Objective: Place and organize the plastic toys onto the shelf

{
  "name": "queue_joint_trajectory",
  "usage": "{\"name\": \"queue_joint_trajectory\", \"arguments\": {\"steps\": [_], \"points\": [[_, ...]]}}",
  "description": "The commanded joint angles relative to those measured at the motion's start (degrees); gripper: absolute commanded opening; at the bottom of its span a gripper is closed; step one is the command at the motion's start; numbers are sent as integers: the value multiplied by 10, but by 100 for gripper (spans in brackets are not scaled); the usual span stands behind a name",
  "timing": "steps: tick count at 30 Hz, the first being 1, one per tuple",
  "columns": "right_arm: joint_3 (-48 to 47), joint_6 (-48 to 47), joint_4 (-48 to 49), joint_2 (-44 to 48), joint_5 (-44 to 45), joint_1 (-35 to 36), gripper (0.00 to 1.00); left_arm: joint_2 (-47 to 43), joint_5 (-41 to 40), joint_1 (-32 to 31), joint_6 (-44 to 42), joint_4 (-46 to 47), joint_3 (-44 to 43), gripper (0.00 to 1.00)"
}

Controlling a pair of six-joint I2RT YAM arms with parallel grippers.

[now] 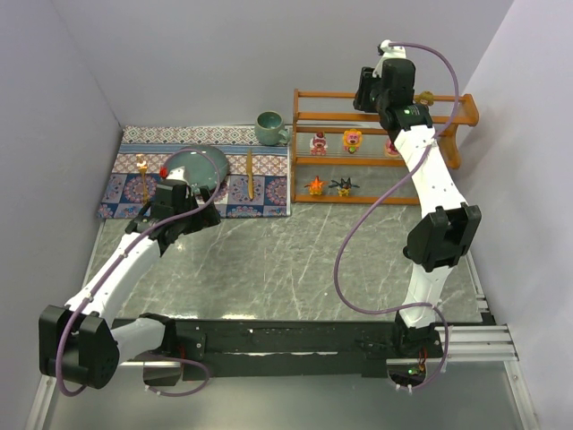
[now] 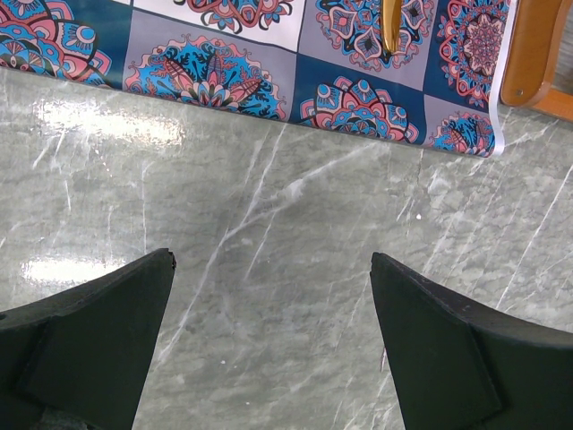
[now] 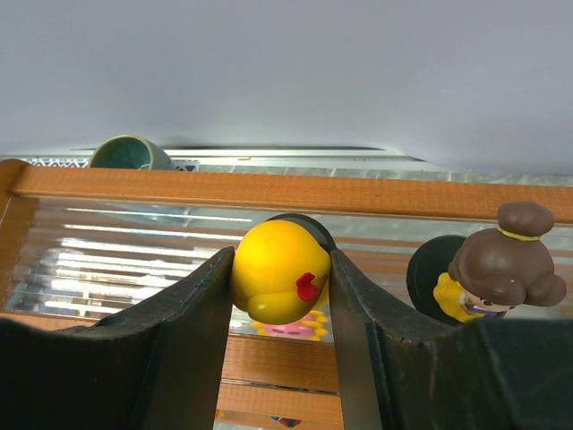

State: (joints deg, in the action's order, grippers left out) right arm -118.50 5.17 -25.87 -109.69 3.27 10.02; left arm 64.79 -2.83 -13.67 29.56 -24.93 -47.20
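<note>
My right gripper (image 3: 282,260) is shut on a yellow round-headed figure (image 3: 279,273) with a dark base and holds it over the top tier of the wooden shelf (image 3: 269,190). A brown-haired figure (image 3: 501,269) lies on that tier just to the right. In the top view my right gripper (image 1: 380,90) is at the shelf's (image 1: 385,200) top rail. Pink bears (image 1: 318,143) and a yellow figure (image 1: 353,141) stand on the middle tier. An orange spiky creature (image 1: 315,185) and a dark one (image 1: 343,186) stand on the lowest tier. My left gripper (image 2: 273,260) is open and empty above the marble table.
A patterned mat (image 1: 206,193) lies at the far left with a teal plate and two slim golden utensils (image 1: 250,175) on it. A teal mug (image 1: 269,127) stands beside the shelf. My left gripper (image 1: 183,208) hovers at the mat's near edge.
</note>
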Motion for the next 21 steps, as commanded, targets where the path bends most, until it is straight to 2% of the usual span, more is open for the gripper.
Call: {"name": "queue_joint_trajectory", "arguments": {"steps": [1,10,21], "points": [[-16,6,-13,9,-7,-7,31,3,4,2,-8,4,-12,97],[-12,12,-12,11,-11,-9,33,5,4,2,-8,4,-12,97],[-9,15,-7,8,-9,-11,45,8,5,2,-9,4,-12,97]]}}
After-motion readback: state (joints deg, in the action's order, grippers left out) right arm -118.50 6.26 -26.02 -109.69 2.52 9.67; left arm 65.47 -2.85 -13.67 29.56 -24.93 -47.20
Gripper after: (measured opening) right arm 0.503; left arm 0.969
